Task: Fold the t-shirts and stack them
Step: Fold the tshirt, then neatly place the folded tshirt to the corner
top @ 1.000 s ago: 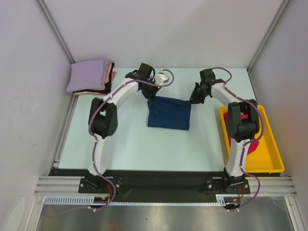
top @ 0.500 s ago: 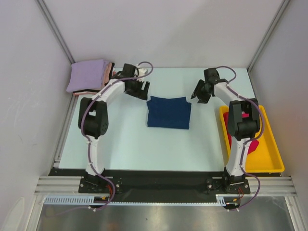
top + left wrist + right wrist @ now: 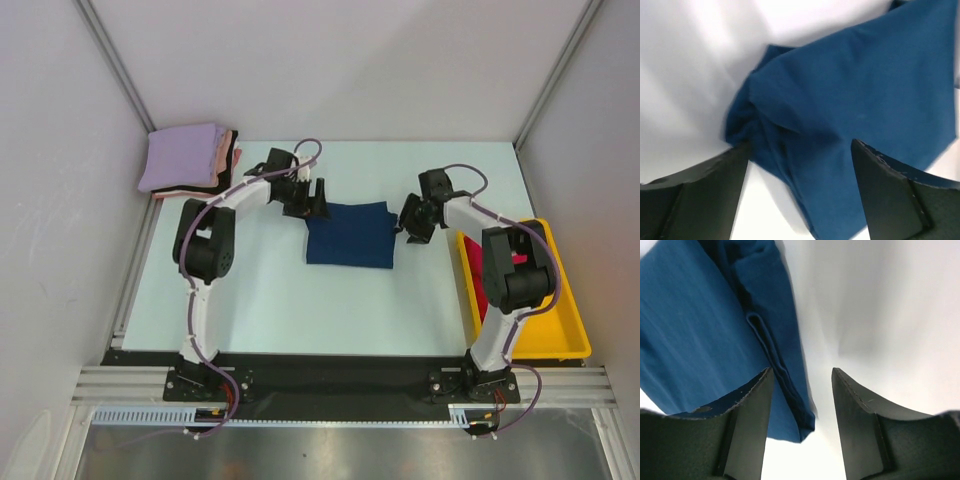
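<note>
Navy-blue cotton t-shirt (image 3: 350, 235), folded to a near-square, lying flat on the pale mint table (image 3: 270, 300) about midway between the two arms; no print shows on its upper face. Left gripper (image 3: 305, 198) sits at the shirt's far left corner. In the left wrist view its fingers (image 3: 705, 195) are spread wide, and the bunched corner of the navy shirt (image 3: 840, 100) lies in the gap between them, unpinched and loose on the table. Right gripper (image 3: 408, 222) sits at the shirt's right edge, towards the far corner. In the right wrist view its fingers (image 3: 747, 425) are parted, with the layered folded edge of the navy shirt (image 3: 700, 325) running beside the left-hand finger and bare table showing through the rest of the gap; no cloth is gripped. Stack of folded t-shirts (image 3: 190, 160) stands at the far left corner, partly over the table's edge and well apart from the navy shirt: a lavender shirt is on top, with pink and dark layers showing at the right side beneath it. Yellow plastic tray (image 3: 560, 330) rests along the right edge of the table, near the right arm's base and partly hidden by that arm. Crimson cloth (image 3: 477, 272) lies inside the tray, crumpled; how much of it there is cannot be told.
</note>
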Available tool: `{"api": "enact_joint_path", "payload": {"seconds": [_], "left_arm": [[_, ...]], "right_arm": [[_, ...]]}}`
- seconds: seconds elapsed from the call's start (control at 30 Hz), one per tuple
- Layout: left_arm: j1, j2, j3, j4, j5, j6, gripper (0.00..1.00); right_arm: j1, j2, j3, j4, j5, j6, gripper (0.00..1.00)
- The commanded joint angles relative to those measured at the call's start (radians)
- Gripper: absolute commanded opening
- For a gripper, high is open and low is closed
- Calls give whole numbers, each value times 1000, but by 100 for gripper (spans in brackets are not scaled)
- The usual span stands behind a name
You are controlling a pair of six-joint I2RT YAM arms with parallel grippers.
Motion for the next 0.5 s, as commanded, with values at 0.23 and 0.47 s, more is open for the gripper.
{"api": "enact_joint_path", "payload": {"seconds": [0.23, 0.47], "left_arm": [[-28, 121, 51, 67, 131, -128, 79], [-45, 168, 42, 97, 152, -165, 53]], "right_arm": [[-5, -115, -18, 14, 30, -1, 55], [-9, -135, -19, 4, 36, -3, 55]]}}
